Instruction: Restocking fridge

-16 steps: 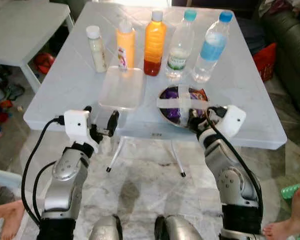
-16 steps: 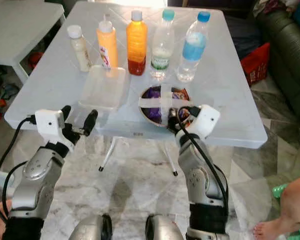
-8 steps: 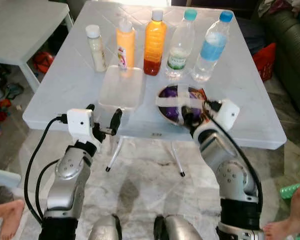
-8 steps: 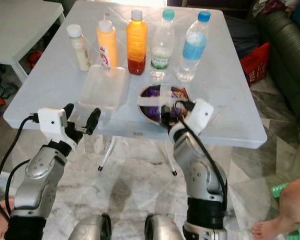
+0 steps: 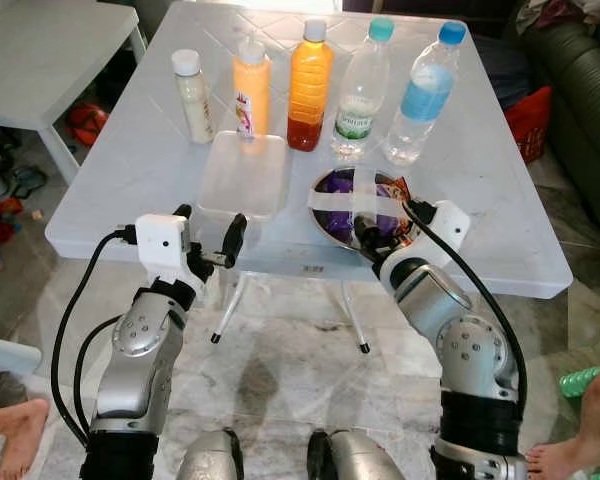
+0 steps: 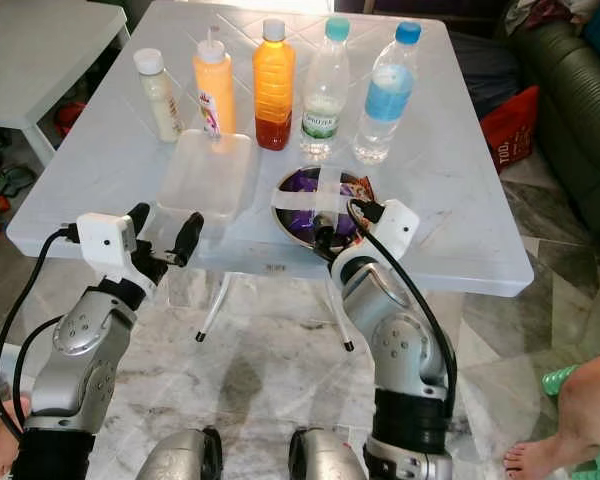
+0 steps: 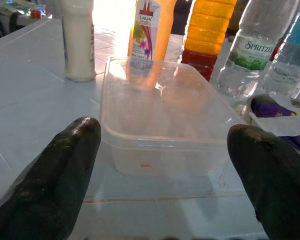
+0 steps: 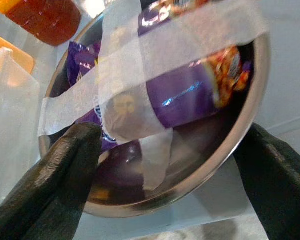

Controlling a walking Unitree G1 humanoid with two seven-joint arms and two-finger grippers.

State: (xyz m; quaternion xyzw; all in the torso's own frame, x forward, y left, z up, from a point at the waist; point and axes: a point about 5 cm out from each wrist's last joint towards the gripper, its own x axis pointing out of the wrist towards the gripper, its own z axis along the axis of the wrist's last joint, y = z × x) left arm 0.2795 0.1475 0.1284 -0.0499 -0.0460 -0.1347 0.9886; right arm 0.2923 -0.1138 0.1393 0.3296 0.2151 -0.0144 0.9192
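Observation:
A clear plastic container (image 5: pixel 242 178) lies on the white table (image 5: pixel 480 200), beside a metal bowl (image 5: pixel 332 224) of purple snack packets held down by crossed white tape. My left gripper (image 5: pixel 208 232) hovers open at the table's front edge, just short of the container (image 7: pixel 160 115), with one finger (image 7: pixel 55 175) to each side of it. My right gripper (image 5: pixel 373 238) is open at the bowl's near rim (image 8: pixel 200 180). Its fingers (image 8: pixel 65 170) straddle the rim and touch nothing that I can see.
Along the back of the table stand a small white bottle (image 5: pixel 192 95), an orange squeeze bottle (image 5: pixel 250 92), an orange juice bottle (image 5: pixel 309 88) and two water bottles (image 5: pixel 361 92) (image 5: pixel 420 95). A second white table (image 5: pixel 50 55) is at left, a dark sofa (image 5: pixel 580 90) at right. A person's foot (image 5: pixel 570 455) rests on the floor at right.
My right gripper has swung in toward the bowl and now brackets its near rim. The left gripper has edged up and closer to the container.

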